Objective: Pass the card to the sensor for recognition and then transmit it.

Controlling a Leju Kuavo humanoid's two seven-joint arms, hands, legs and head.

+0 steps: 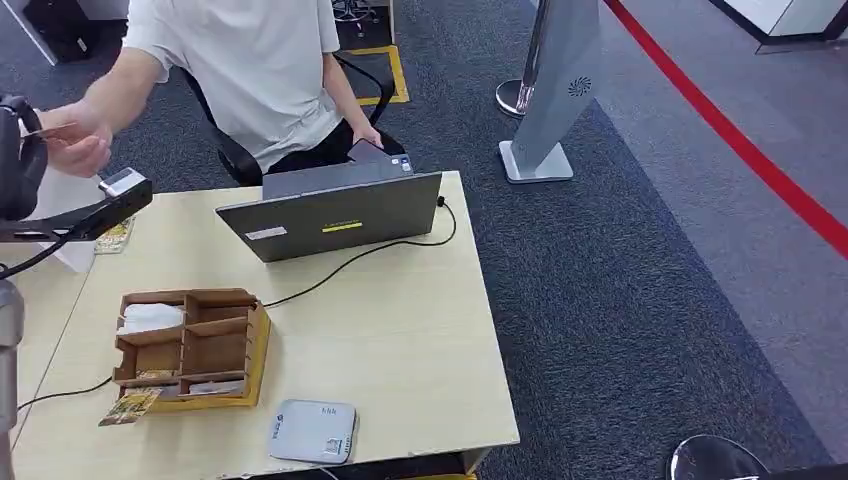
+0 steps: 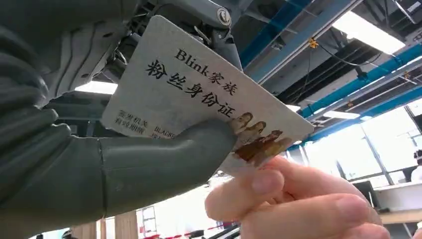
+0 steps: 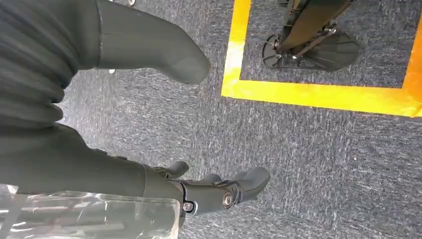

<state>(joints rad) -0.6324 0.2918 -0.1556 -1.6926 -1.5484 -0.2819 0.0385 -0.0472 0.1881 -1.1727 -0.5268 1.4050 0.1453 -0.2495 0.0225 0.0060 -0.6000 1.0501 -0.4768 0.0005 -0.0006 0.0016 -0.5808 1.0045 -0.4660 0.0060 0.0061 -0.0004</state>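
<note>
Dark grey carpet (image 1: 620, 300) runs around a pale wooden table (image 1: 400, 340), and you can follow a red line (image 1: 740, 140) across the floor at the far right. Look at your left hand (image 1: 20, 160) first: it is raised at the left edge of the head view, and its thumb (image 2: 164, 159) presses the card (image 2: 199, 94) against the darker fingers behind it, so the hand grips the card. The card is white with black printed characters and a small picture of people at one corner. A person's hand (image 2: 298, 204) touches the card's free end with its fingertips; in the head view that same hand (image 1: 75, 140) meets yours above the table's far left corner. The person (image 1: 250, 70), in a white shirt, sits behind an open grey laptop (image 1: 340, 215), whose black cable (image 1: 380, 250) trails over the tabletop. Just beside your left hand a dark arm carries a small silver device (image 1: 122, 182). Nearer you, a brown wooden organizer (image 1: 190, 345) with several compartments rests on the table, something white lying in its far left compartment. A picture card (image 1: 130, 405) lies at its near left corner, and a flat grey sensor (image 1: 312, 432) sits near the table's front edge. Your right hand (image 3: 219, 191) hangs over the carpet beside yellow floor tape (image 3: 318, 94), fingers apart, holding nothing.
</note>
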